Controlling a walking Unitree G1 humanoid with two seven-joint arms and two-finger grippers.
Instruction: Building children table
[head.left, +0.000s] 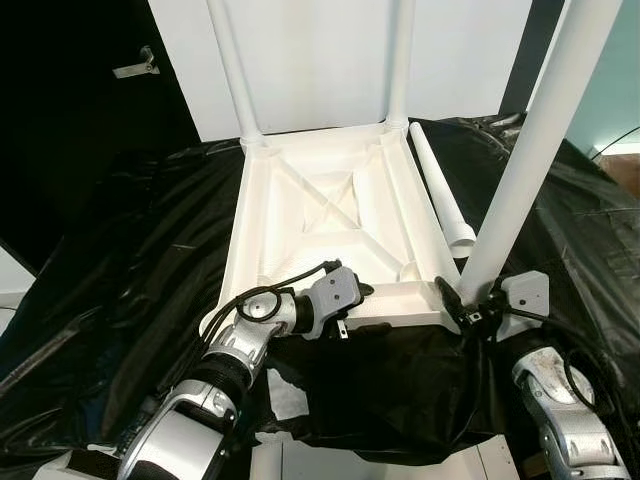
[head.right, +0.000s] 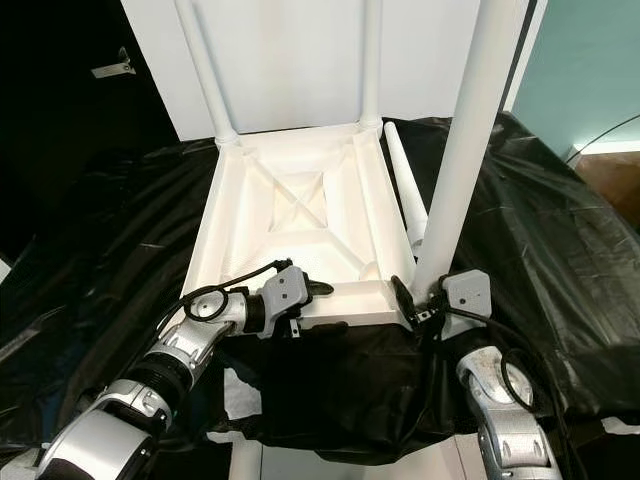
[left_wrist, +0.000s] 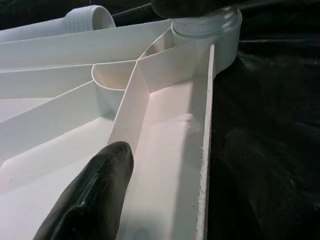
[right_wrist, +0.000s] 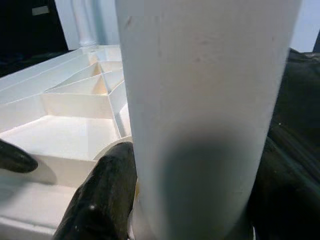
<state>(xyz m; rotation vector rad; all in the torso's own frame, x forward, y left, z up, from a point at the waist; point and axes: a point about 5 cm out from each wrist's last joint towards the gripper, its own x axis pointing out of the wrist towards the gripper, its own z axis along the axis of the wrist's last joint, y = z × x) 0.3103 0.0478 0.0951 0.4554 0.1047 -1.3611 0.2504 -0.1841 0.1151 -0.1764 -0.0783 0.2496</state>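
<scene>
Inverted white plastic table top (head.left: 330, 205) lying underside up on a surface draped in black plastic sheet (head.left: 110, 300), its ribbed underside and diagonal braces facing the camera. Two white legs (head.left: 232, 70) stand upright in the far corner sockets; a third leg (head.left: 530, 150) rises, slightly tilted, from the near corner socket on the robot's right. A fourth leg (head.left: 440, 190) lies loose on the sheet just beside the top's right edge — its threaded end toward the robot.

Left hand (head.left: 352, 305): at the near rim of the table top, left of centre. In the left wrist view one black finger (left_wrist: 90, 200) lies inside the tray and the other outside on the sheet, so the fingers straddle the rim wall, parted; whether they press on it cannot be told.

Right hand (head.left: 468, 305): at the foot of the near right leg. In the right wrist view the leg (right_wrist: 210, 115) stands between the fingers, one fingertip (right_wrist: 102, 195) against its side — clamped on the leg just above the socket.
</scene>
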